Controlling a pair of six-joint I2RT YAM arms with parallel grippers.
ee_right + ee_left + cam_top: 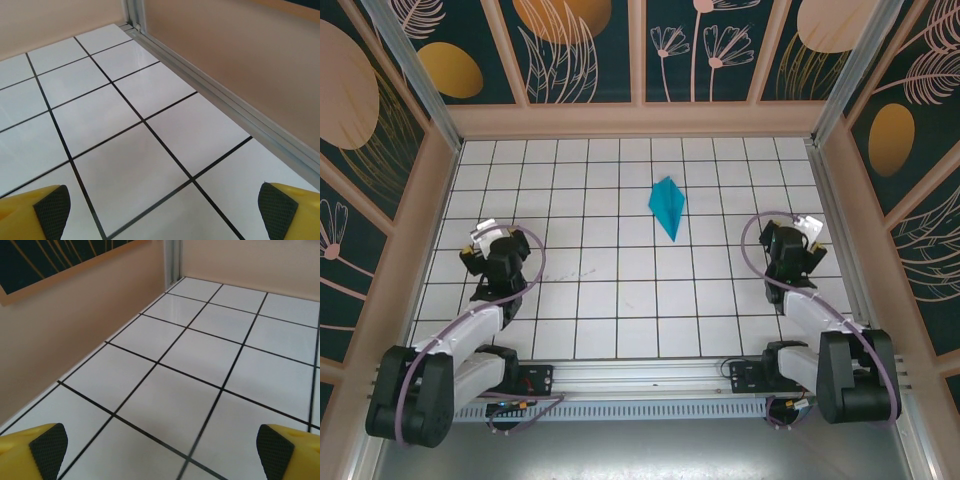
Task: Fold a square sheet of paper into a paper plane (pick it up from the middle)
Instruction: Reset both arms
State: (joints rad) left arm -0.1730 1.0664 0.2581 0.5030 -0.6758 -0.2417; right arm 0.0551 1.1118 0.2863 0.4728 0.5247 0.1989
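Left gripper (482,240): jaws wide apart, nothing between them. In the left wrist view the same gripper (160,454) shows yellow fingers at the bottom corners, with black pads (48,445) facing each other across bare white tiles. It hangs above the table (590,295) without touching it, on the 9 o'clock side in the top view. A beige wall (75,325) runs close by on the gripper's 10 o'clock side.

Right gripper (806,234): jaws also spread wide and holding nothing. In the right wrist view this gripper (160,214) has yellow fingers at both bottom corners, black pads (51,210) inward, tiles between. It sits on the 3 o'clock side of the table. A metal rail (220,102) and a beige wall lie off toward its 2 o'clock.

Both arms are folded back near their bases at 6 o'clock, each with a purple cable (535,262) looping over it.

Paper plane (667,206): a bright blue kite-shaped dart, lying flat on the white gridded table toward 12 o'clock from the table centre. Its long sharp tip points at roughly 5 o'clock and the blunt end at 11. A centre crease is visible. It lies between the two grippers, well apart from both and a bit nearer the right one. Nothing touches it.

Dark floral panels (585,45) surround the table.
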